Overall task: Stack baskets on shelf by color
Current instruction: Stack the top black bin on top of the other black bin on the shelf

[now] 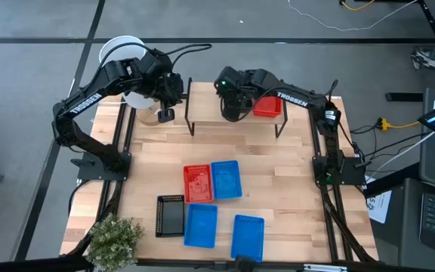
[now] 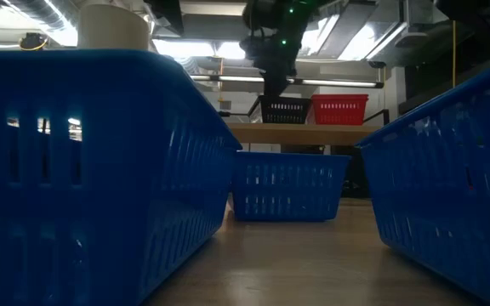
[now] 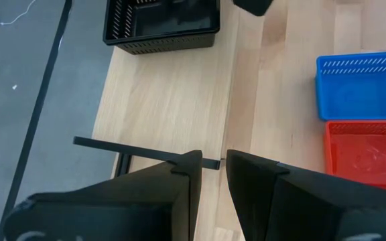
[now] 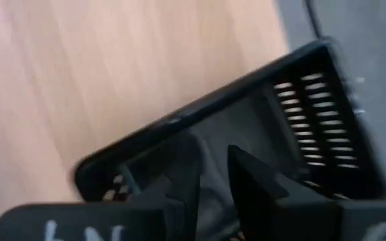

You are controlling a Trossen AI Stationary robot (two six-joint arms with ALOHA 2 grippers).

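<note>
The shelf [image 1: 236, 125] stands at the table's far edge. A red basket [image 1: 268, 106] sits on its right part, and a black basket [image 2: 285, 109] rests on its base beside it, toward the middle. My right gripper [image 4: 213, 167] hangs just over the black basket [image 4: 246, 114], pointing steeply down, fingers a little apart with nothing between them. My left gripper [image 3: 213, 167] hovers open by the shelf's left end [image 1: 189, 106], holding nothing. On the table lie a red basket [image 1: 197, 183], three blue baskets [image 1: 226, 180] [image 1: 200, 225] [image 1: 248, 236] and a black basket [image 1: 170, 215].
A white cylinder [image 1: 123, 53] stands beyond the table's far left corner. A small green plant [image 1: 115, 238] sits at the near left corner. Bare wood [image 1: 278, 181] lies between the shelf and the loose baskets. The shelf's thin black bar [image 3: 139, 148] runs just ahead of my left fingers.
</note>
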